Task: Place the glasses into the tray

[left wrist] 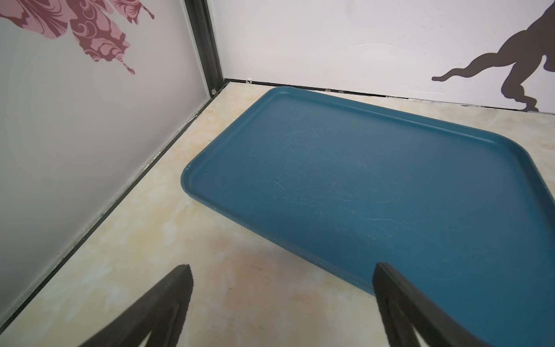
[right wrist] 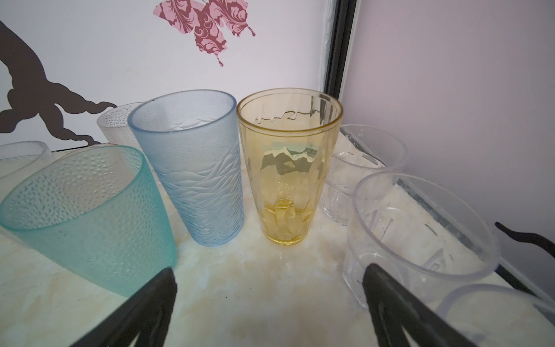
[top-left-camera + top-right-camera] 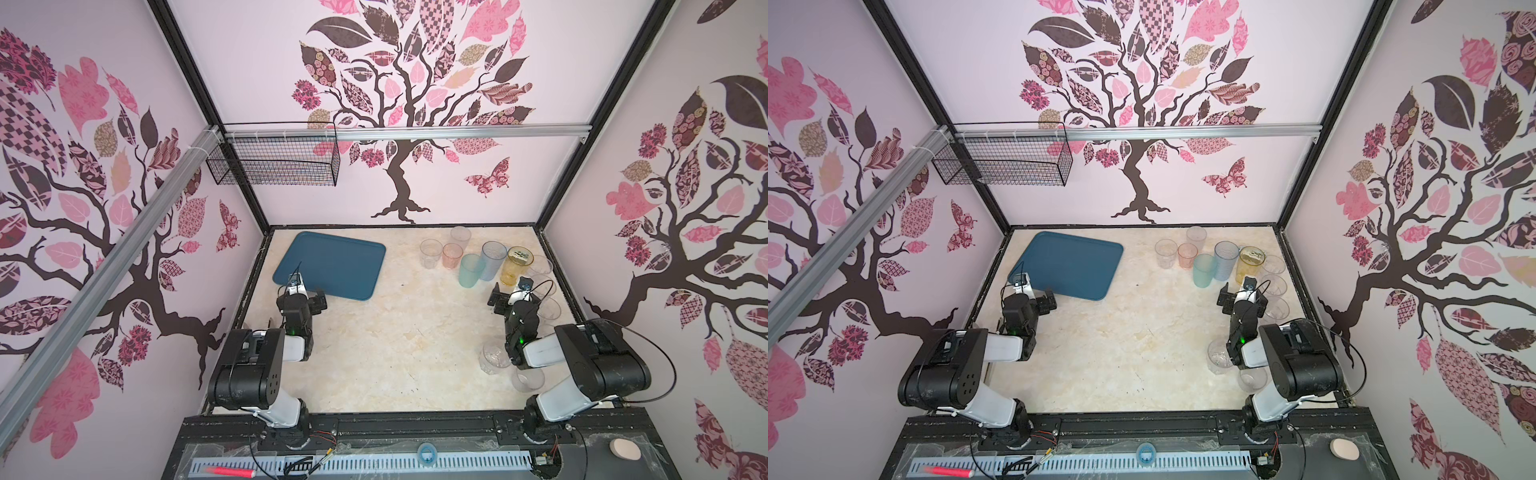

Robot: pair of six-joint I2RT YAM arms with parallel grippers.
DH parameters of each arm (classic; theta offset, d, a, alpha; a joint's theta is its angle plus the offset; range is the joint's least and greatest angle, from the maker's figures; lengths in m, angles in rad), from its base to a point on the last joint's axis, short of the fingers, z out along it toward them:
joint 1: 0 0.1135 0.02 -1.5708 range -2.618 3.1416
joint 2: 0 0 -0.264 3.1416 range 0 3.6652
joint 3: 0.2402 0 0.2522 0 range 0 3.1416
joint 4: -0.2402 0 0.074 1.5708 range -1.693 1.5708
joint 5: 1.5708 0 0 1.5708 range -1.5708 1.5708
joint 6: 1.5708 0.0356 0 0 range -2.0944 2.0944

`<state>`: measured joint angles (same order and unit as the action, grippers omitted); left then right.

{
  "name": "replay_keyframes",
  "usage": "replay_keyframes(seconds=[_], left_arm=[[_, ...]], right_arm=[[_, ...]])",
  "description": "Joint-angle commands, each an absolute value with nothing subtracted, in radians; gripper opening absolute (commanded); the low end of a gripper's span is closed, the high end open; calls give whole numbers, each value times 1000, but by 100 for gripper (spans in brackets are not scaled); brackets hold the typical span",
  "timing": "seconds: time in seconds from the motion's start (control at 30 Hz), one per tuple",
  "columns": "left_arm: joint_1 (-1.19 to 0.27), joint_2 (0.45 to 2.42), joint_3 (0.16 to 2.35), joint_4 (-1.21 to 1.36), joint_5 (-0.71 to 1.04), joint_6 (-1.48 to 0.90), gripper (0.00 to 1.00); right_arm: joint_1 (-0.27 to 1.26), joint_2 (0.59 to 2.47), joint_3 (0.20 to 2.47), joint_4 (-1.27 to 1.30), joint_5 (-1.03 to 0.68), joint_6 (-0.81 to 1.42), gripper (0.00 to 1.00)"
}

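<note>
On the far left corner of a cream marbled tabletop (image 3: pixel 395 353) lies a flat dark teal-blue rectangular plastic tray (image 3: pixel 332 266) with rounded corners and a low rim; its scuffed floor is bare in the left wrist view, so no glass has been placed and the whole task is judged still to do.

At least eleven see-through tumblers stand upright, all outside the tray and well apart from it. Most crowd the far right corner: a tall blue-grey frosted tumbler (image 2: pixel 192 180), a yellow ribbed tumbler (image 2: pixel 288 180) and a teal dimpled tumbler (image 2: pixel 87 216) side by side, with a small pink tumbler (image 3: pixel 452 254) and clear ones behind. More clear tumblers (image 3: pixel 544 284) line the right edge; two clear ones (image 3: pixel 494 357) stand beside the right arm's base.

Left gripper (image 1: pixel 282 267) hovers at the tray's near edge, jaws spread, holding nothing; right gripper (image 2: pixel 267 270) faces the yellow tumbler, jaws spread, holding nothing.

No brand, label or writing can be read anywhere.
</note>
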<state>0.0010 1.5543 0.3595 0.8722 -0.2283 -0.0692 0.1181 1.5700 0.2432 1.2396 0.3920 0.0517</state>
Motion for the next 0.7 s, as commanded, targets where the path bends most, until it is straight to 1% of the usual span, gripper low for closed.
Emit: replay_keyframes(seconds=[0.0, 0.53, 0.67], left_arm=[[-2, 1555, 380, 873, -226, -60, 98], [-1, 1555, 379, 875, -226, -59, 98], [-39, 1540, 374, 901, -310, -40, 97]], right_arm=[[117, 1582, 259, 1244, 396, 54, 100], [118, 1580, 258, 1244, 396, 56, 100], [117, 1568, 245, 1269, 383, 44, 99]])
